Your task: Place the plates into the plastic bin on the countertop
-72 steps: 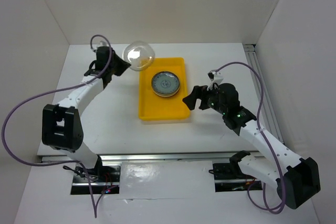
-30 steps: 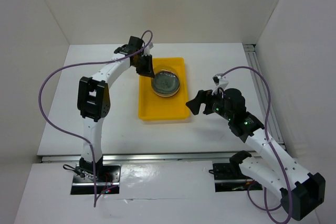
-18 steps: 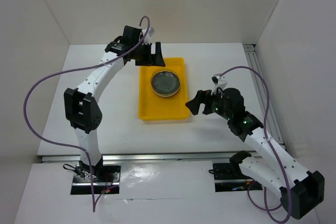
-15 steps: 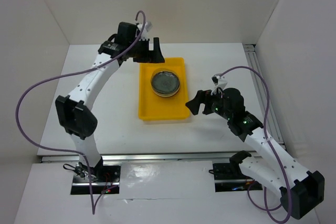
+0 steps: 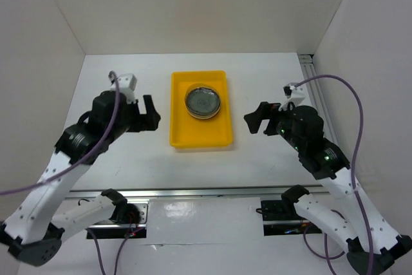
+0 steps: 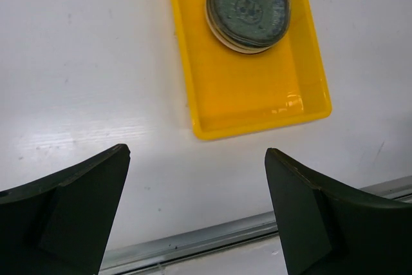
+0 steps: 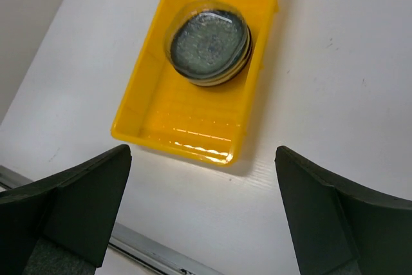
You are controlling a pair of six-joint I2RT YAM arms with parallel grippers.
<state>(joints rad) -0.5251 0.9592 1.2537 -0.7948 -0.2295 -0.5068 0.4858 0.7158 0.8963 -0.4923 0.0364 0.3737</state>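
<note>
Flanking the bin, the left gripper [image 5: 150,114] at 9 o'clock and the right gripper [image 5: 255,118] at 3 o'clock both hang with jaws spread wide and nothing between them. Both stand off from the rim, so neither can disturb the load. The plates [image 5: 204,102] sit nested in one stack at the 12 o'clock end of the yellow bin [image 5: 199,134] on the white bench [image 5: 270,82]. Every plate in view lies inside it, so the task appears complete.
</note>
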